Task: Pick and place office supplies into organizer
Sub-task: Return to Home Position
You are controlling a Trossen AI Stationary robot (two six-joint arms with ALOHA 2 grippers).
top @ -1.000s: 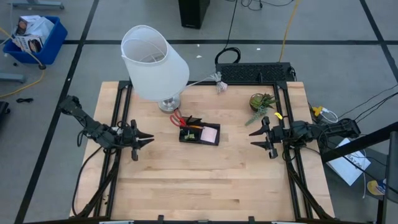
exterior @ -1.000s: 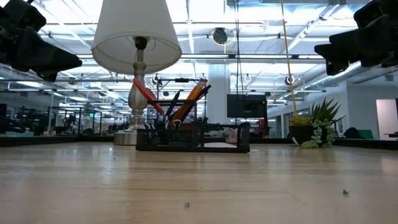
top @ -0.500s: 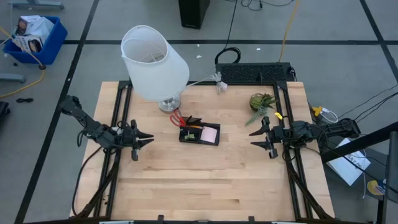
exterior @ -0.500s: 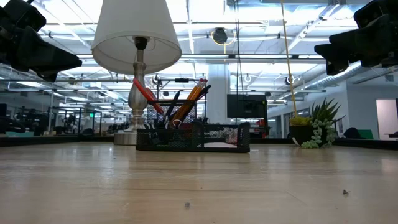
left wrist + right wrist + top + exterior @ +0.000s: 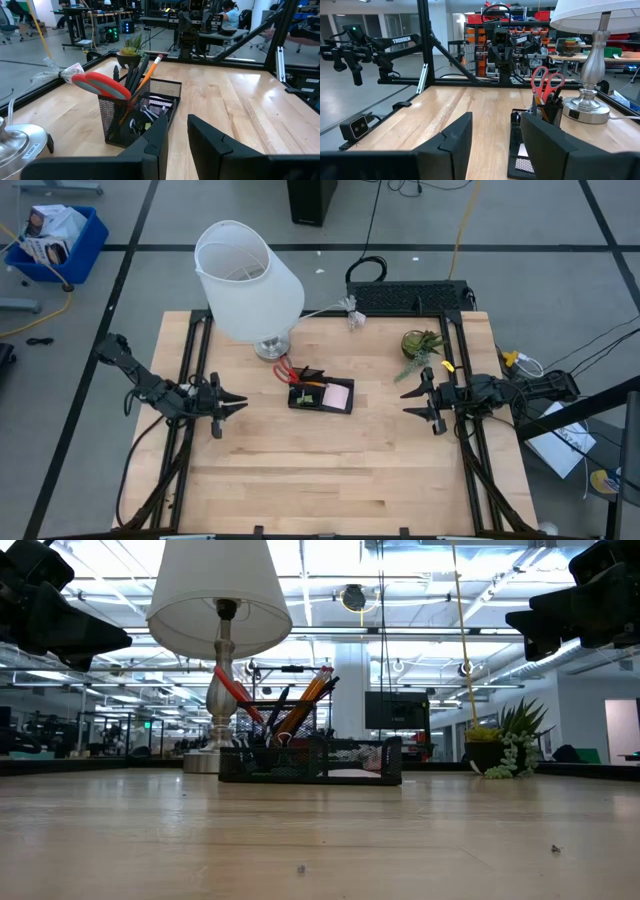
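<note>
The black mesh organizer [image 5: 321, 395] stands mid-table on its base. Its taller cup holds red-handled scissors [image 5: 102, 85], an orange pencil [image 5: 151, 69] and dark pens, all leaning upright; the pink sticky-note pad [image 5: 337, 395] lies in the low tray. My left gripper [image 5: 238, 406] hovers to the organizer's left, pointing at it, fingers a narrow gap apart [image 5: 177, 135] and holding nothing. My right gripper [image 5: 405, 402] hovers to the organizer's right, open and bare [image 5: 492, 132]. In the low view both hang well above the tabletop, left gripper [image 5: 120, 640], right gripper [image 5: 515, 630].
A lamp with a white shade [image 5: 248, 280] stands just behind the organizer to the left, its metal base [image 5: 587, 107] close to the cup. A small potted plant [image 5: 420, 345] sits at the far right. Bare wood lies along the near half of the table [image 5: 320, 480].
</note>
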